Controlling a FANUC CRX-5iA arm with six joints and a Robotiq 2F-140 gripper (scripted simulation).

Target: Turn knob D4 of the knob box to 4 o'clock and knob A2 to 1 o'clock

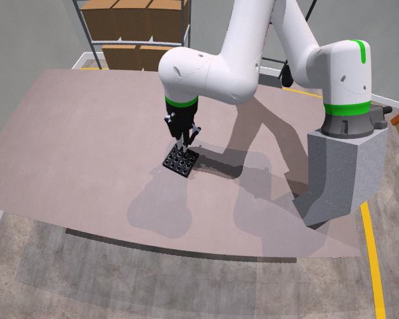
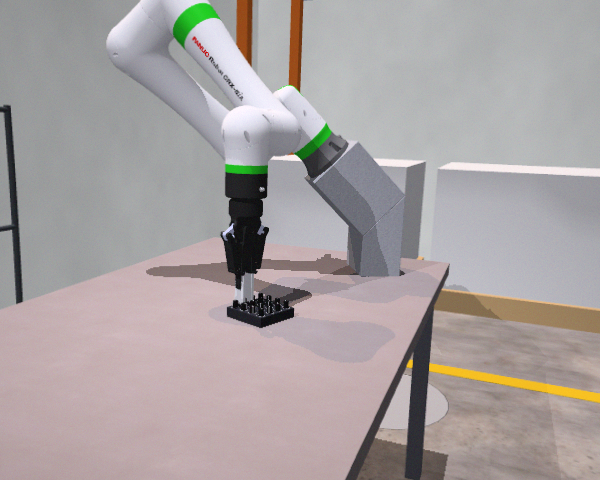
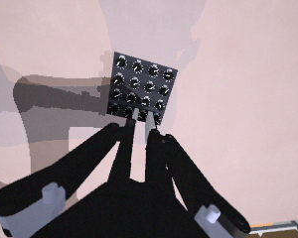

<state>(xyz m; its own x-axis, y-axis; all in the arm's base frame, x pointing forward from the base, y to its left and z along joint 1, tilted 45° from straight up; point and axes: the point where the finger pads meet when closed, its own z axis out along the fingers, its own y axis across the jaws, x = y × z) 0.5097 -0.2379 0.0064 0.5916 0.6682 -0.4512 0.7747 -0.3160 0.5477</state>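
The knob box (image 1: pixel 181 160) is seen standing flat on the table (image 1: pixel 72 137), about at the table's middle in the top view and turned at an angle to the table's edges. Sixteen black knobs in four rows are shown on its dark top in the wrist view (image 3: pixel 141 89), each ringed with pale marks. The printed names and the white pointer lines are too small to be read, so the hours at which D4 and A2 point cannot be told.

The gripper (image 3: pixel 142 118) is held upright over the far edge of the box, with its tips down among the knobs of the outermost row there. The two pale fingers are drawn nearly together, with only a narrow gap left between them, and nothing is clamped in that gap. One knob of that row appears between the tips; which knob it is cannot be told. In the exterior view the fingertips (image 2: pixel 245 297) are seen reaching down to about the height of the knob tops at the box's left corner.

The white arm (image 1: pixel 210 68) is bent over the table from a grey pedestal (image 1: pixel 344 171) at the right. A shelf of cardboard boxes (image 1: pixel 134 20) is seen beyond the far edge of the table.
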